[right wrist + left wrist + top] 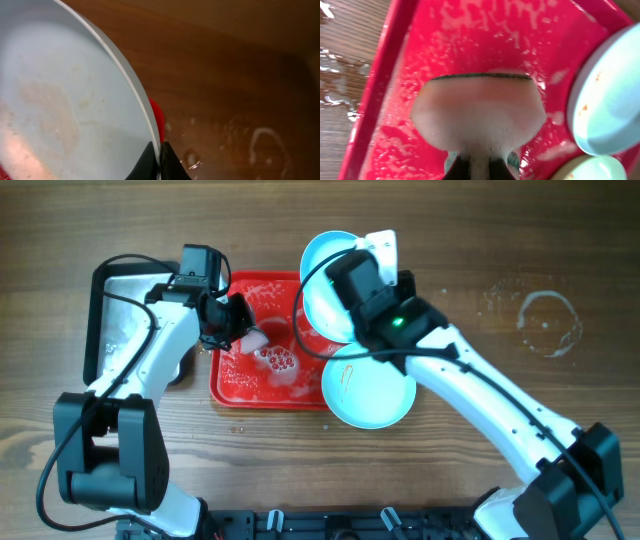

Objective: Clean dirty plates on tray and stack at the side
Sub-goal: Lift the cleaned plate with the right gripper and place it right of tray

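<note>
Beneath the left gripper (pixel 479 169), clamped on a soapy sponge (pixel 479 112), lies the sudsy red tray (pixel 470 40). The right gripper (pixel 159 161) pinches the rim of a smeared plate (pixel 65 100); beyond its fingers, wet rings (pixel 262 142) mark the wooden table (pixel 225 65).

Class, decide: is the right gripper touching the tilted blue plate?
Touching. The right wrist view shows the right gripper pinching the plate rim.

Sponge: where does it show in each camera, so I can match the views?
Overhead: sponge at the left gripper tip, over the left half of the red tray.
Left wrist: centre frame, foamy, gripped from below.
Right wrist: not in it.
Shared landmark: the red tray, seen in all three.
</note>
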Robot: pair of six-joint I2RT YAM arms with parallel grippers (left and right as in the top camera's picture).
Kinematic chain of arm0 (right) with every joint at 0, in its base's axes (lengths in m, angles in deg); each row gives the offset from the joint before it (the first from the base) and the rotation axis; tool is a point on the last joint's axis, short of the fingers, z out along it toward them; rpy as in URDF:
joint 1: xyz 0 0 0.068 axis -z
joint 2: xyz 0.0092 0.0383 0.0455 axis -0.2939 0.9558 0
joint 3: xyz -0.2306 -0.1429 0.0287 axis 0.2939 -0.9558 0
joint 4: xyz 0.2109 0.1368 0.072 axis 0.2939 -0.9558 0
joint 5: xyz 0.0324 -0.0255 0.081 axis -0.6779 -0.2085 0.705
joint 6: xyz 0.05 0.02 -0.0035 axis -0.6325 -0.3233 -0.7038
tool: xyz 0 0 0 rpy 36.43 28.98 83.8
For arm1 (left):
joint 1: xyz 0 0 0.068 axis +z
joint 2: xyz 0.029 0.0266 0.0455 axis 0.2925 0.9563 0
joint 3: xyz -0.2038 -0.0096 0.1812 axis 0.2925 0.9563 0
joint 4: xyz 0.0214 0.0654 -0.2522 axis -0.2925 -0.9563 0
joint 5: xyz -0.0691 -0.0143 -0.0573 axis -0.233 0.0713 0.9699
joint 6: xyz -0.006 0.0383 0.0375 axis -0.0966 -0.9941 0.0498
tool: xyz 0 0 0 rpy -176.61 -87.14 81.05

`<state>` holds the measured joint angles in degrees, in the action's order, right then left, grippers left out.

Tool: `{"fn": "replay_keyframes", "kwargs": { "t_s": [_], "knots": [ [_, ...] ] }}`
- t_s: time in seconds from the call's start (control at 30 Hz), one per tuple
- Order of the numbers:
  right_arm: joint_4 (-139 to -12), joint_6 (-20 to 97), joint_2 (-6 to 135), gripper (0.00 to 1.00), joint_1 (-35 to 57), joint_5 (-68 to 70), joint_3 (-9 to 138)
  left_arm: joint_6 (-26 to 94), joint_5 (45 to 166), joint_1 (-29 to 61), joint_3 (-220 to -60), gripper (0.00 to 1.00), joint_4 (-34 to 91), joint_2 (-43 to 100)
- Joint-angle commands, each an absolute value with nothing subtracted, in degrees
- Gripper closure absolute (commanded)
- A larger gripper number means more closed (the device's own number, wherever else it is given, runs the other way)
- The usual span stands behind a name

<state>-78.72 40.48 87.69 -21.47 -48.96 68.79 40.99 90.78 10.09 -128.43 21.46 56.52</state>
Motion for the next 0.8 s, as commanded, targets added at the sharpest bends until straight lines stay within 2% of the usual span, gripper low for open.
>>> {"fn": "replay_keyframes", "kwargs": {
  "t_s": [0.0,0.1,0.23,0.4,0.77],
  "knots": [
    [-75.04,48.1,86.44,0.96,-26.5,-69.75,70.12,37.51,93.55,8.52,-128.14,0.96,21.55,56.78],
    [-72.62,48.54,86.42,0.96,-27.46,-71.89,70.12,38.67,87.7,4.67,-127.47,0.96,22.4,60.76],
    [-66.48,57.83,85.74,0.96,-28.34,-71.85,70.12,44.77,83.54,1.61,-127.47,0.96,22.31,64.11],
    [-67.68,57.98,84.8,0.96,-31.68,-72.55,70.12,46.19,80.9,3.4,-127.47,0.96,20.98,64.32],
    [-65.73,57.7,85.26,0.96,-32.62,-71.78,70.12,46.21,81.36,3.25,-127.47,0.96,20.98,64.32]
  ]
}}
